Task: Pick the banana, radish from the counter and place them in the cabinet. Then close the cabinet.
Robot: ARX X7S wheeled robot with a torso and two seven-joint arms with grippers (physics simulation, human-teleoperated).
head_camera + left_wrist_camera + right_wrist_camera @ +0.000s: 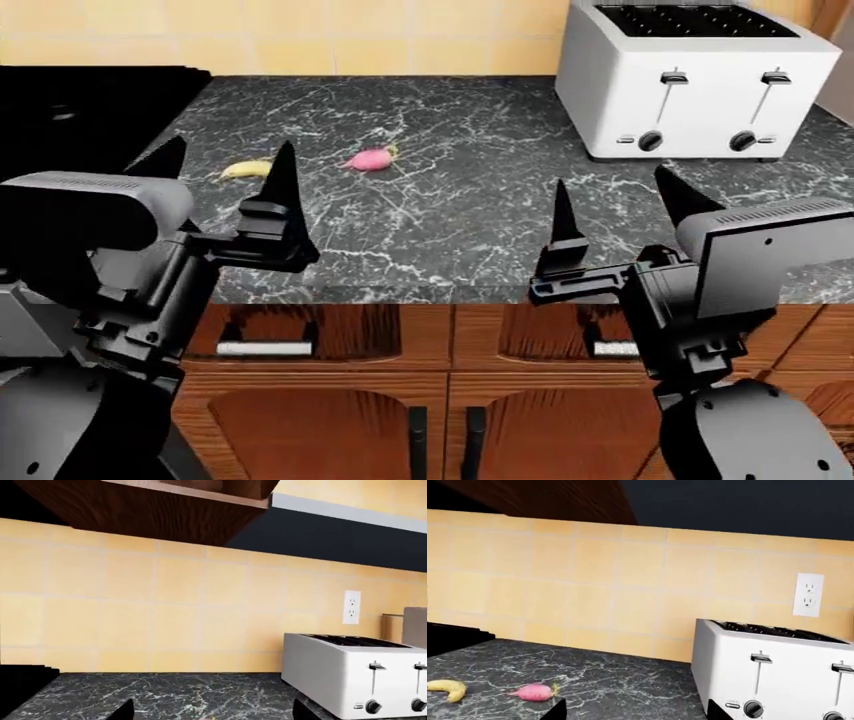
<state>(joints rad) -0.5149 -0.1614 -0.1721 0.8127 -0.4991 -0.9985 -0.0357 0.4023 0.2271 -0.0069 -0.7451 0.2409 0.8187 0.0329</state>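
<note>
- Banana is lying on the bench near the stovetop, w/ radish just beside it; both well apart from the toaster.
- Left end effector & right end effector are hovering over the bench's front edge, jaws spread, holding nothing.
- Banana's long axis is running roughly left-right; radish is lying likewise, stem end toward the toaster.
- Both are prob. light; banana soft, so grip mid-body across the curve. Radish is firm, round, may roll — pinch its widest part.
</note>
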